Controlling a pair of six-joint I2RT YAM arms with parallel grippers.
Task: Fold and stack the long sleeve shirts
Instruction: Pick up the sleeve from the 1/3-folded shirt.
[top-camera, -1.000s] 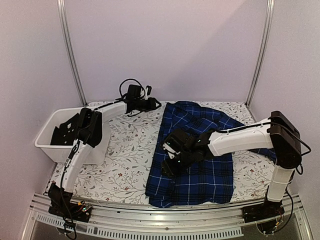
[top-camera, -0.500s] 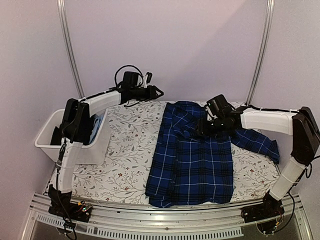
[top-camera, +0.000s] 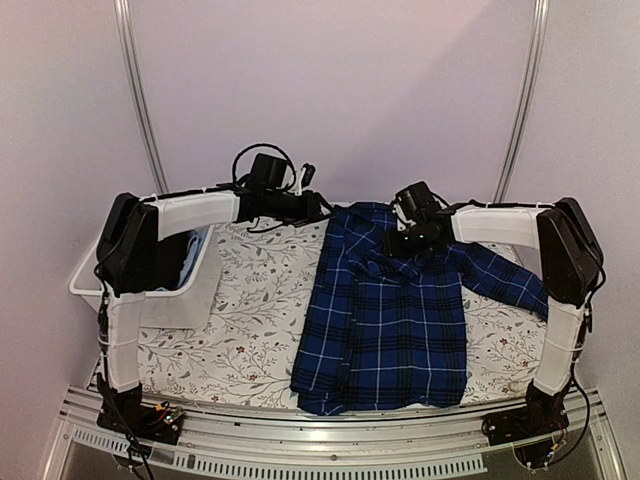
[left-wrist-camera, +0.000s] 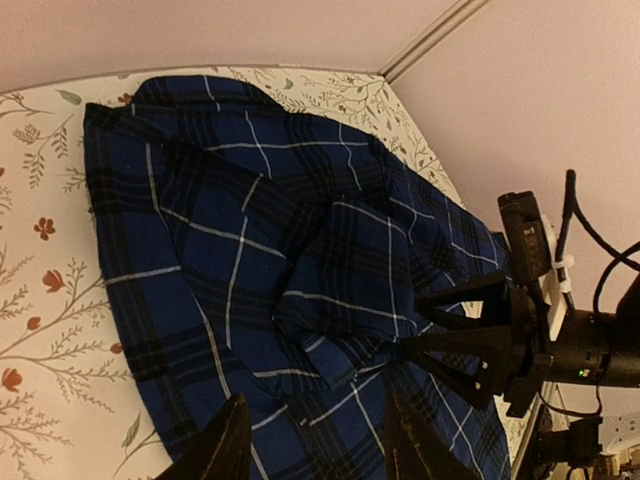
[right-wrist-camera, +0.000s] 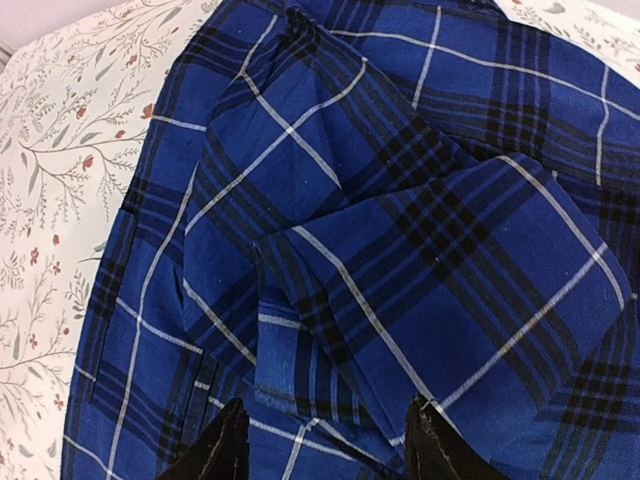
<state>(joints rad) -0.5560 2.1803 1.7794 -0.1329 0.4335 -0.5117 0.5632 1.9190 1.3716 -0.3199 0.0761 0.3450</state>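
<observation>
Behind the left arm (top-camera: 185, 210), light-blue cloth (top-camera: 194, 252), perhaps a shirt, barely shows.

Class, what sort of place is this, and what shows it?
Probably a robotics lab cell, not a home: two robot arms bolted to a metal rail, bare walls with aluminium posts, and a plaid shirt on the table.

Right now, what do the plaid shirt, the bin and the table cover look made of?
Plaid shirt: thin woven cloth, matte, probably cotton; it creases and folds softly.
Bin: white plastic by the look, smooth, with stiff straight walls.
Table cover: matte floral print, cloth or sheet; lying flat, it does not show which.
</observation>
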